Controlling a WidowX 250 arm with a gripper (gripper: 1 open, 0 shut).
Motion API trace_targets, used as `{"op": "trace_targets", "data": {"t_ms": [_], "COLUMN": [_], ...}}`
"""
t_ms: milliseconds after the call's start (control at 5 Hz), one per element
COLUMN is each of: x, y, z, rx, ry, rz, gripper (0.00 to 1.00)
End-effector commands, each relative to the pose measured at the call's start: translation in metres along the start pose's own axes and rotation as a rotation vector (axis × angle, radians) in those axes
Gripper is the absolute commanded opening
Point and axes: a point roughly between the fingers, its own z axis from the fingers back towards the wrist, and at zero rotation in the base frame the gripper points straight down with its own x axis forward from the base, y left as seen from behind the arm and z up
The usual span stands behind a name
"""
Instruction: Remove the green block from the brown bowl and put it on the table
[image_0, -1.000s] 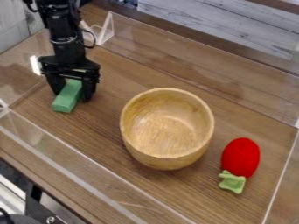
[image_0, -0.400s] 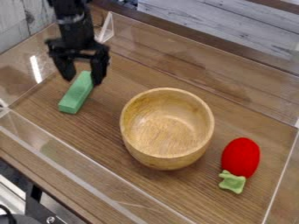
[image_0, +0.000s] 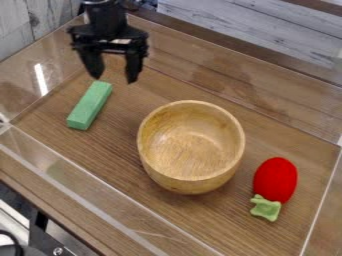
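Cannot make out the upper part of the arm above the gripper (image_0: 115, 75), cut off by the top edge of the view. Hard to read, too, the dark, blurred joints of the hand, and impossible to tell exactly how high above the table (image_0: 201, 230) to place it. Can see the green block (image_0: 90, 106) whole, though, down-view from the hand and a little to its left, lying flat on the table.

Has pulled back from the block since the earlier frames — first around it and hiding part of it, then just off it, now well clear and farther up and right in the view. Looks spread wide at the fingers, with nothing pinched between them. Has left the block in the same spot.

Points, along its long axis, from lower left to upper right in the view, steeply, with the upper end aimed roughly toward the hand. Sits apart from the brown bowl (image_0: 191, 147), which is down-view and right of the hand. Farther right and lower still from the hand — past the bowl — lies the red toy (image_0: 275, 181), with its small green leaf (image_0: 266, 208) toward the bottom of the view.
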Motion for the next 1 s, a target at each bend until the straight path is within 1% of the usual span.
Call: {"op": "trace_targets", "data": {"t_ms": [0,200,400,600,800], "x": [0.015,0.014,0.013,0.013,0.014], "y": [-0.011,-0.032,-0.064,-0.092,-0.104], "z": [0.032,0.025,0.021,0.022,0.026], "rx": [0.012,0.015,0.002,0.000,0.005], "ry": [-0.087,-0.096,-0.115,-0.143,-0.166], "rz": [0.013,-0.054,-0.151,-0.219,-0.250], "gripper": [1.00,1.00,1.00,1.00,1.00]}}
